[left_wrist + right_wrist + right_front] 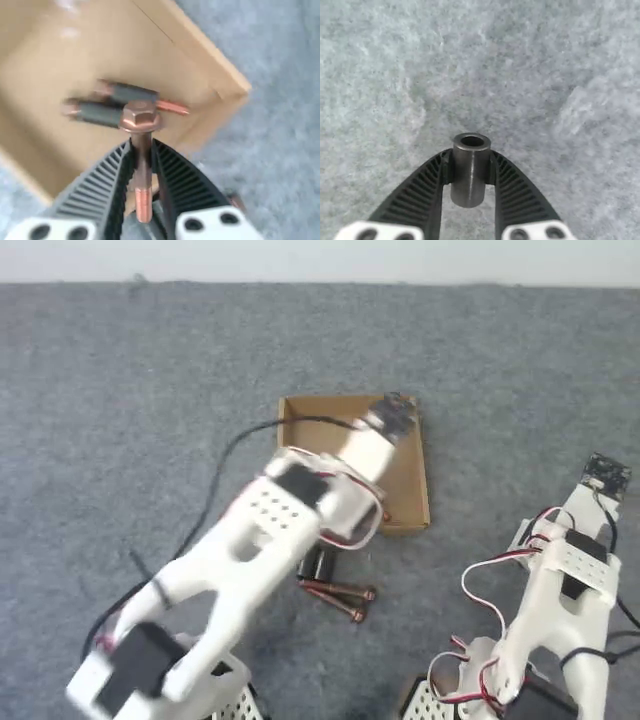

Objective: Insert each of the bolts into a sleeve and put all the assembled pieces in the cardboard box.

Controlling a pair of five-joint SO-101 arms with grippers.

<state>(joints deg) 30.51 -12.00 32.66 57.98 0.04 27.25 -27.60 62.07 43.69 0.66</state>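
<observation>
Left wrist view: left hand (pixel 142 146) grips bolt (pixel 142 167) lengthwise, head outward; right hand (pixel 471 159) grips sleeve (pixel 469 172).

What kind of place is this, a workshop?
Probably a robot practice table: grey carpet-like cover, two white robot arms, a cardboard box and loose bolts beside it.

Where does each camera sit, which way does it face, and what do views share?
High view: fixed above the table, looking down on the cardboard box, loose bolts, left arm over the box, right arm aside.
Left wrist view: on that wrist, looking past the left gripper, shut on a bolt, into the box with two assembled pieces.
Right wrist view: on that wrist, looking down at the table; right gripper shut on a sleeve.
Shared: the box, in high and left wrist views.
</observation>
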